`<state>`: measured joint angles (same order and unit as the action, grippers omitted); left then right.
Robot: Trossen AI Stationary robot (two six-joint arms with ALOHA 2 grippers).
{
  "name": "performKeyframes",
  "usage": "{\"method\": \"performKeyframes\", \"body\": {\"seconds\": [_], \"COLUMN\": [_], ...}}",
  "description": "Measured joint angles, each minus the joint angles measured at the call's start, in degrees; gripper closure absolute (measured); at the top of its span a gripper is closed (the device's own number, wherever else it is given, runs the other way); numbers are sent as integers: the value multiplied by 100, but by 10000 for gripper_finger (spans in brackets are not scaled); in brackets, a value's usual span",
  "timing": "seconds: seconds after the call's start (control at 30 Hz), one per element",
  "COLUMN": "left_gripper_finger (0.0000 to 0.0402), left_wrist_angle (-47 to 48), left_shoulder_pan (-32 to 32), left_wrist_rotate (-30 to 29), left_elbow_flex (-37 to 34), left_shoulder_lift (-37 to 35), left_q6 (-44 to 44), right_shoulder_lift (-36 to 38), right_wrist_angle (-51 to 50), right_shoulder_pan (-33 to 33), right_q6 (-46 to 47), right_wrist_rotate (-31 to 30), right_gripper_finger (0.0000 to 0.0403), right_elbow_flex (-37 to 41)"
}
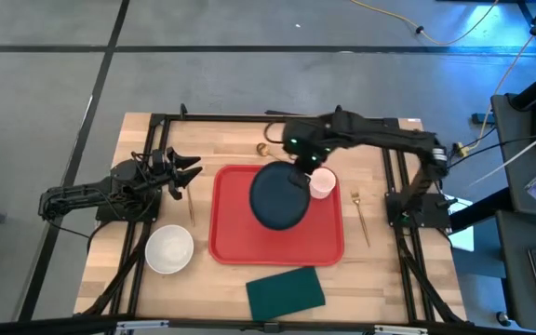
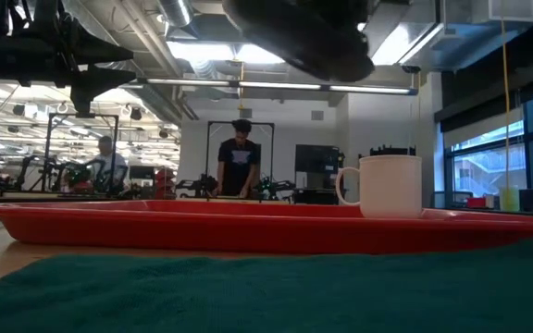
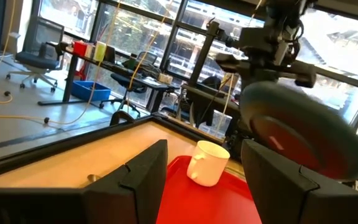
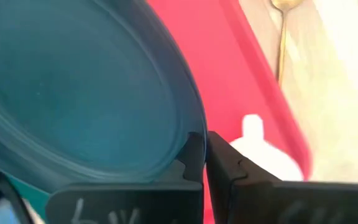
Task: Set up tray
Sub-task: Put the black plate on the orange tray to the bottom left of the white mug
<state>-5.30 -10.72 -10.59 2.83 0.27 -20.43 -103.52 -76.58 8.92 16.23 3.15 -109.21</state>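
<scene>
1. At the middle of the wooden surface (image 1: 380,270), the tray (image 1: 226,237) is lying flat, red, with its long sides running left to right
2. Above the tray, the right gripper (image 4: 204,163) is holding a dark blue plate (image 1: 279,197) by its rim, its jaws closed on the plate's edge; the plate is hanging tilted, clear of the tray floor
3. Just beside the plate, a white mug (image 1: 322,183) is standing upright on the tray near its far right corner
4. Left of the tray, the left gripper (image 1: 186,174) is waiting over the surface with its jaws standing open and nothing between them
5. A white bowl (image 1: 169,248) is sitting on the surface near the tray's near left corner
6. A dark green cloth (image 1: 286,289) is lying on the surface just in front of the tray
7. A gold fork (image 1: 360,216) is lying right of the tray, and another gold utensil (image 1: 191,207) is lying between the tray and the left arm
8. Beyond the surface, two people are showing in the room, far off
</scene>
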Motion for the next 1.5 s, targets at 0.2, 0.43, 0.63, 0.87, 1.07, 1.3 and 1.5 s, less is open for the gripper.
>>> {"method": "performKeyframes", "body": {"seconds": [0.2, 0.43, 0.63, 0.87, 1.07, 1.3, 1.5], "left_gripper_finger": [203, 203, 203, 203, 203, 203, 203], "left_wrist_angle": [26, 356, 551, 555, 557, 557, 557], "left_shoulder_pan": [0, 0, 0, 0, 0, 0, 0], "left_wrist_rotate": [-2, -4, -4, -4, -2, -3, 7], "left_elbow_flex": [-1, -2, -2, -2, -2, -1, -2], "left_shoulder_lift": [0, 0, 0, 0, -1, 0, 0], "left_q6": [2, 0, 2, 4, 12, 15, 15], "right_shoulder_lift": [-1117, -1903, -2394, -2662, -2726, -2728, -2733], "right_wrist_angle": [-750, -911, -873, -752, -719, -629, -363], "right_shoulder_pan": [33, -230, -383, -469, -536, -567, -561], "right_q6": [-1506, -2807, -3182, -3322, -3452, -3460, -3452], "right_wrist_rotate": [-6, -189, -189, -202, -202, -167, -43], "right_gripper_finger": [403, 403, 403, 403, 403, 403, 403], "right_elbow_flex": [-930, -951, -951, -953, -953, -953, -682]}}
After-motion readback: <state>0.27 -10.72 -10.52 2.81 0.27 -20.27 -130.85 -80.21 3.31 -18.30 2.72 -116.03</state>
